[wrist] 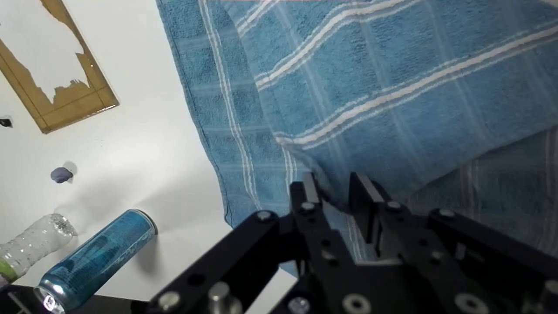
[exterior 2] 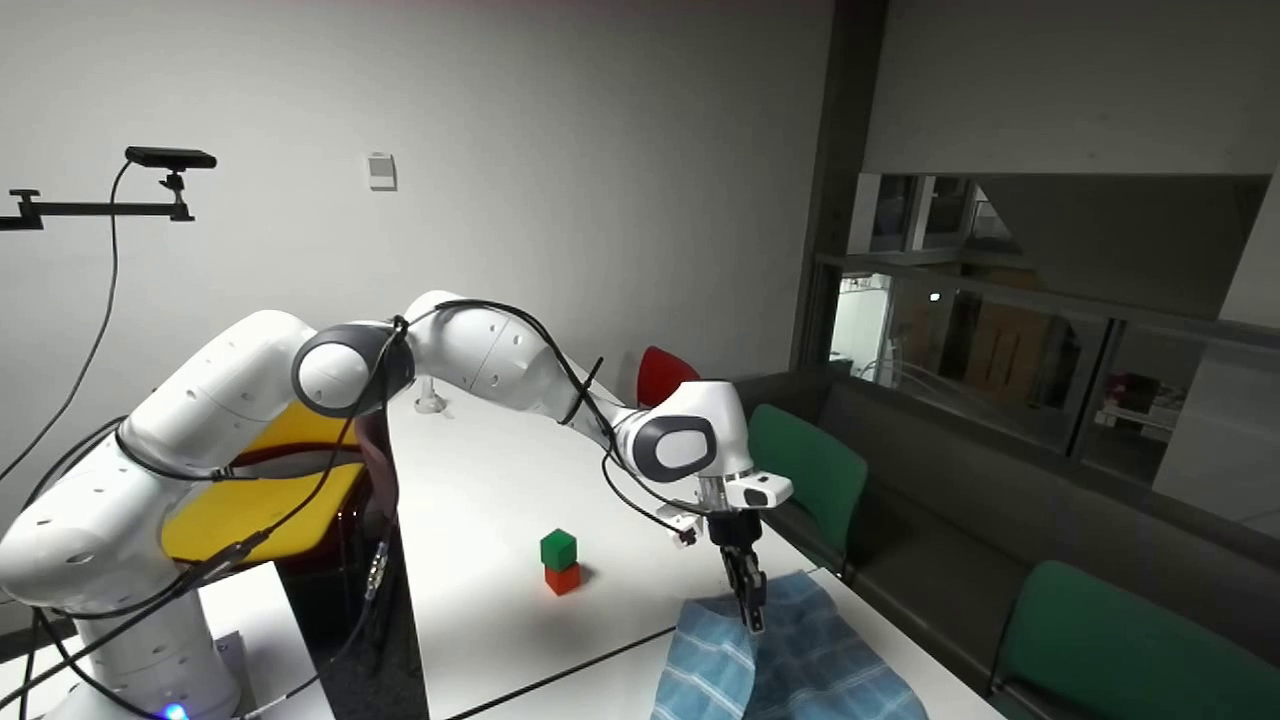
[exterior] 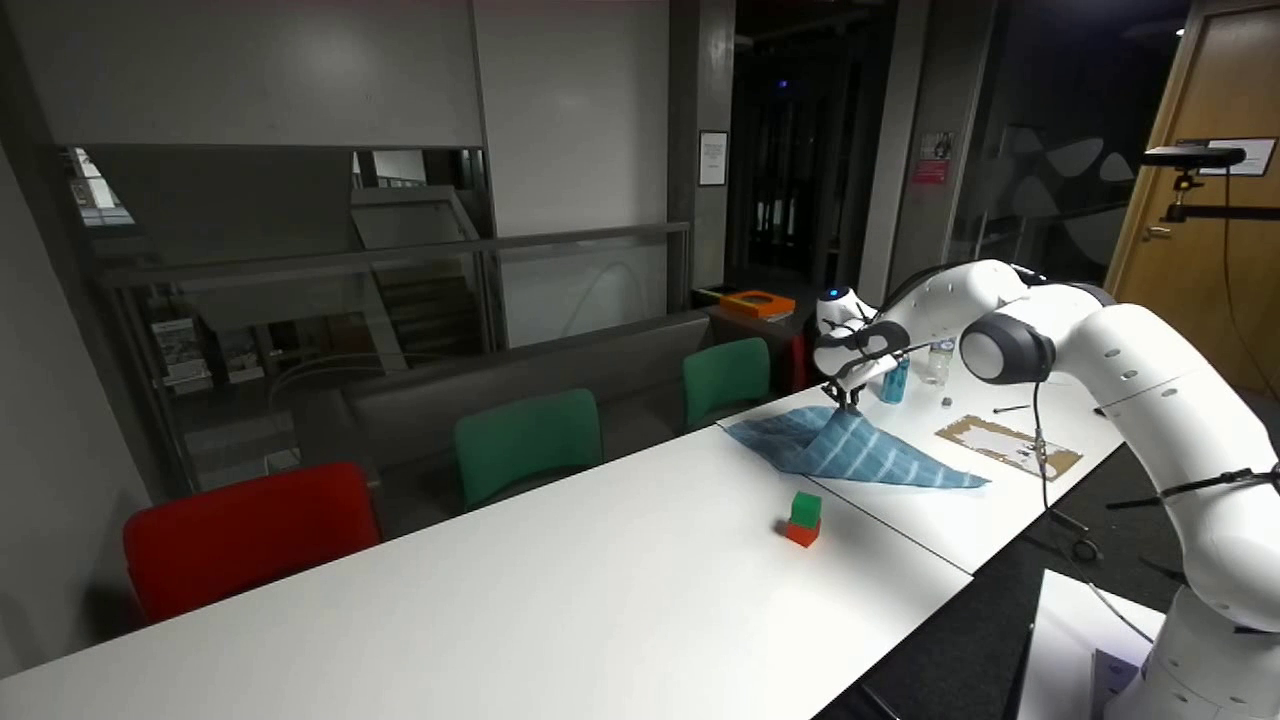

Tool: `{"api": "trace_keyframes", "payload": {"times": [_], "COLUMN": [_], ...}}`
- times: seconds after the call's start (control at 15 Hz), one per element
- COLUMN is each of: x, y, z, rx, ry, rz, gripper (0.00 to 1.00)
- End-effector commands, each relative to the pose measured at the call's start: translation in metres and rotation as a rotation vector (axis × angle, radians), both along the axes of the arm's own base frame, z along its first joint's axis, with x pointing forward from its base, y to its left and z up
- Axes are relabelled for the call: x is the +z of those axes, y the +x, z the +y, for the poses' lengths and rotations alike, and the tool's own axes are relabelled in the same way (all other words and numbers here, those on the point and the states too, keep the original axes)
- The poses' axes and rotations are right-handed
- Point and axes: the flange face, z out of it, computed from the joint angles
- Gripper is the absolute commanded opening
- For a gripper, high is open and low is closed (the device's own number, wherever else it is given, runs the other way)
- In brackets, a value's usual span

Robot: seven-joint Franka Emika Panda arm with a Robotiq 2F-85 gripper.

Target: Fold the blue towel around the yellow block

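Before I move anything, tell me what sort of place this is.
Probably a shared meeting area in an office or campus building: a long white tabletop, green chairs along it and a dark bench behind them.

Dim wall (exterior: 575, 120), bright table (exterior: 500, 610); in the wrist view the can (wrist: 98, 259) glints, casting soft shadows (wrist: 148, 257).
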Motion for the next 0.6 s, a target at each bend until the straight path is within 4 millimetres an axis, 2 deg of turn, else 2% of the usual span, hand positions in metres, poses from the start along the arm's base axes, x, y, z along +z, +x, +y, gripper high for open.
{"api": "trace_keyframes", "payload": {"times": [0.0,0.33,0.53], "x": [0.0016,-0.0018,0.0030], "y": [0.0044,0.0038,0.0006], "z": [-0.0079,-0.0026,0.0014], "rx": [0.010,0.016,0.003], "ry": [-0.005,-0.009,-0.017], "rz": [-0.014,-0.015,-0.034], "gripper": [0.61,0.98,1.00]}}
